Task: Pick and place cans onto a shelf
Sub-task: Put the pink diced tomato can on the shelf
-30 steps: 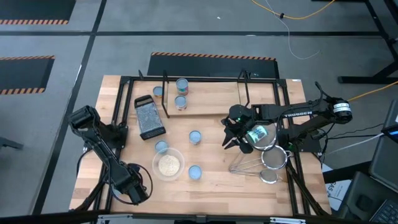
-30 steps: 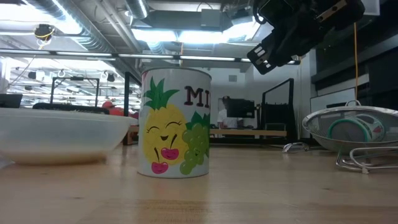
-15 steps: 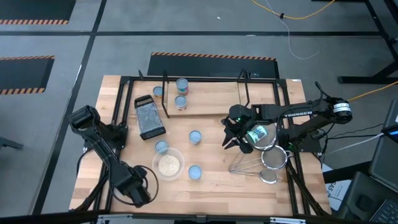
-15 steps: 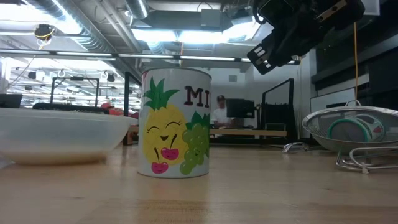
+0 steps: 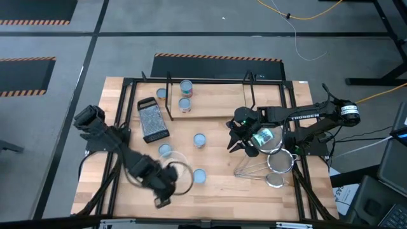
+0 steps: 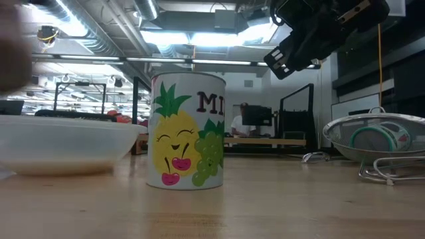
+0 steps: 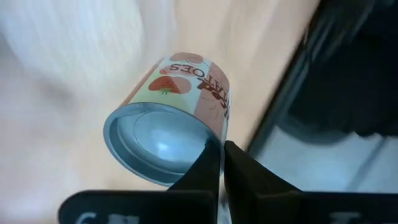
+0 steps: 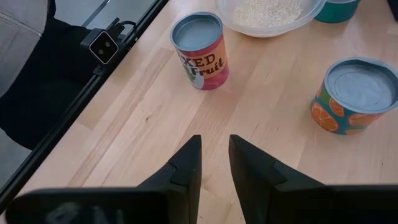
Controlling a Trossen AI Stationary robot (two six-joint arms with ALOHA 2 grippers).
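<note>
Wood worktop (image 5: 222, 187), carrying step. Left tool (image 7: 221, 148), pressed together on a can's rim, holds the can above the worktop, well apart from the shelf (image 5: 216, 109). It must probably reach the shelf before releasing the can. Right tool (image 8: 214, 144) waits mid-worktop, slightly spread and empty. Can: blue-silver top, pale red tomato label.

Pale wood surface (image 5: 222, 184), black frame rails around it. Silver-blue lids on the cans (image 5: 200, 140) up top. Down low, a white can (image 6: 188, 131) with a smiling yellow pineapple and green grapes. Wrist view: a peach-pink can (image 7: 171, 118) with red tomatoes; another can (image 8: 354, 94) orange and teal.
</note>
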